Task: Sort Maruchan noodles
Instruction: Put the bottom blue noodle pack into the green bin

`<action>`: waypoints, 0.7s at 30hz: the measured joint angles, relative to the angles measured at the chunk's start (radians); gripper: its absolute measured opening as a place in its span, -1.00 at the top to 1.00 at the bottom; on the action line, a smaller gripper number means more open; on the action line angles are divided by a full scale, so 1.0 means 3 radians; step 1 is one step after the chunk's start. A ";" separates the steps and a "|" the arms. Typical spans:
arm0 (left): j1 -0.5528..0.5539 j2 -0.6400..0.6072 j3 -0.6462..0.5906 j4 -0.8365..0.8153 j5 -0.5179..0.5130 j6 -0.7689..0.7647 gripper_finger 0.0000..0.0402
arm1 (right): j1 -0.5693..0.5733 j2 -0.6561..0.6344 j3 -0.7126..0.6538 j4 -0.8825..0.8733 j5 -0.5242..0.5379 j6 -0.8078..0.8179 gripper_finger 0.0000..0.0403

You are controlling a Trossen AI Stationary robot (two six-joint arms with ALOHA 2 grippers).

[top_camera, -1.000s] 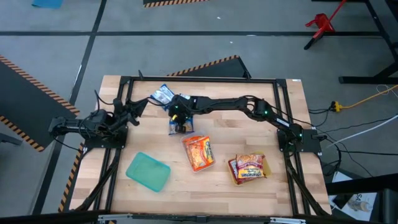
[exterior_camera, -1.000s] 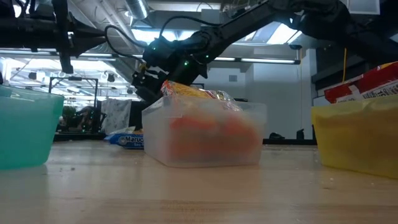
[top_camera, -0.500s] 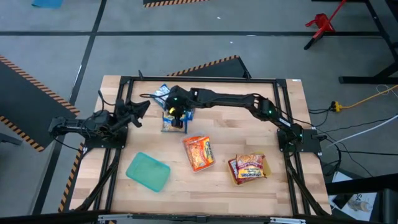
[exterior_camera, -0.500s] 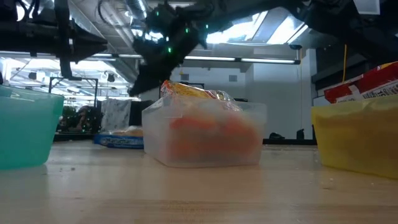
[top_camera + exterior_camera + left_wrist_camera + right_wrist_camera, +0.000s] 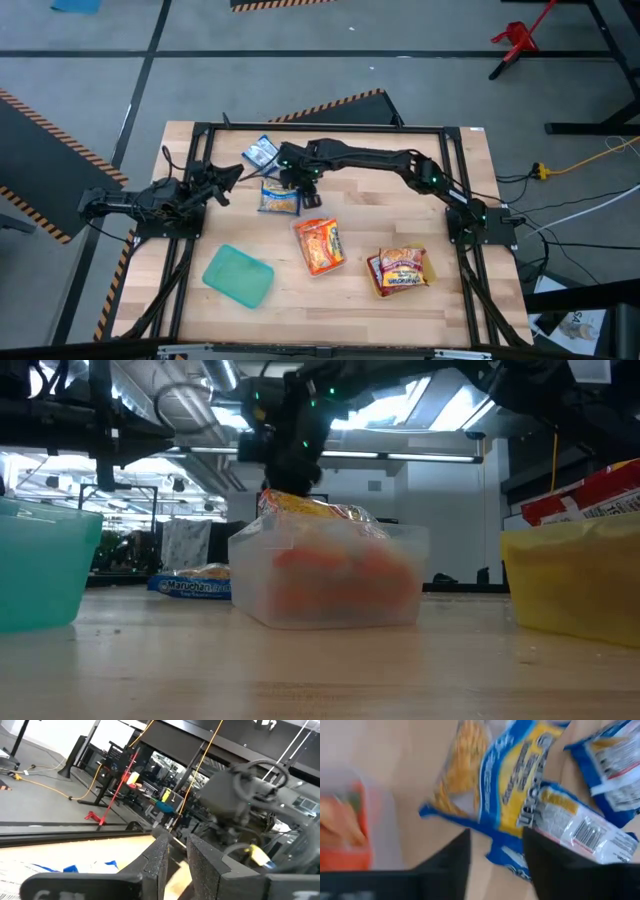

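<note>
High view: the right gripper (image 5: 303, 182) hangs over the desk (image 5: 450, 300), fingers apart and empty, with a blue noodle packet (image 5: 279, 199) lying flat just below it. The left gripper (image 5: 222, 176) waits nearby, fingers slightly parted.

Low view: the blue packet (image 5: 190, 585) rests on the desk beneath the raised right gripper (image 5: 290, 460).

Right wrist view: blue packets (image 5: 520, 795) lie just beyond the spread fingers (image 5: 445, 867).
</note>
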 joint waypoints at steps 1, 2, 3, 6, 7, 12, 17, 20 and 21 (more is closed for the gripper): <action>0.0000 0.0000 0.0000 0.0000 0.0000 0.0000 0.67 | -0.0011 0.0002 -0.0055 0.0017 0.0016 -0.0106 0.11; 0.0000 0.0000 0.0000 -0.0001 0.0000 -0.0001 0.67 | -0.0024 0.0004 -0.0117 0.0081 0.0046 -0.0201 -0.01; 0.0000 0.0000 0.0000 -0.0011 0.0000 -0.0003 0.67 | -0.0031 0.0007 -0.0185 0.0182 0.0096 -0.0258 -0.13; 0.0000 0.0000 0.0000 -0.0036 0.0000 -0.0007 0.67 | -0.0035 0.0009 -0.0372 0.0466 0.0191 -0.0382 -0.40; 0.0000 0.0000 0.0000 -0.0049 0.0000 -0.0006 0.67 | -0.0033 0.0009 -0.0426 0.0532 0.0198 -0.0404 -0.46; 0.0000 0.0000 0.0000 -0.0107 -0.0020 -0.0004 0.67 | -0.0009 0.0009 -0.0722 0.0925 0.0228 -0.0485 -0.56; 0.0000 0.0000 0.0000 -0.0190 -0.0029 -0.0074 0.67 | -0.0012 0.0010 -0.0956 0.1186 0.0292 -0.0491 -0.50; -0.0001 0.0000 0.0000 -0.0236 -0.0031 -0.0088 0.67 | -0.0007 0.0011 -0.1020 0.1216 0.0348 -0.0488 -0.37; 0.0000 0.0000 0.0000 -0.0233 -0.0031 -0.0088 0.67 | -0.0004 0.0009 -0.1020 0.1203 0.0369 -0.0488 -0.30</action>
